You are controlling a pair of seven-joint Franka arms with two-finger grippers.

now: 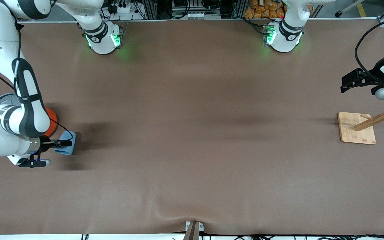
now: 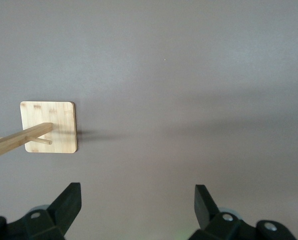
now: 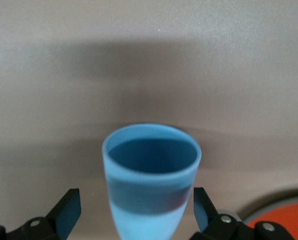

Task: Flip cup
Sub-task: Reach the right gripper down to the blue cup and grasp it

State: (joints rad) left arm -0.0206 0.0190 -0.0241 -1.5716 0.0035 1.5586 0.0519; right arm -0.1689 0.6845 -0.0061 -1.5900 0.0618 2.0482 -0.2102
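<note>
The light-blue cup is at the right arm's end of the table, beside the orange can. It appears tipped over, its dark-blue mouth pointing away from the gripper. My right gripper reaches it from the base end. In the right wrist view the cup sits between the open fingers, with a gap on each side. My left gripper hangs open and empty in the air at the left arm's end of the table, next to the wooden stand, and waits.
An orange can stands right by the cup, partly hidden by the right arm; its edge shows in the right wrist view. A wooden stand with pegs on a square base is at the left arm's end; its base shows in the left wrist view.
</note>
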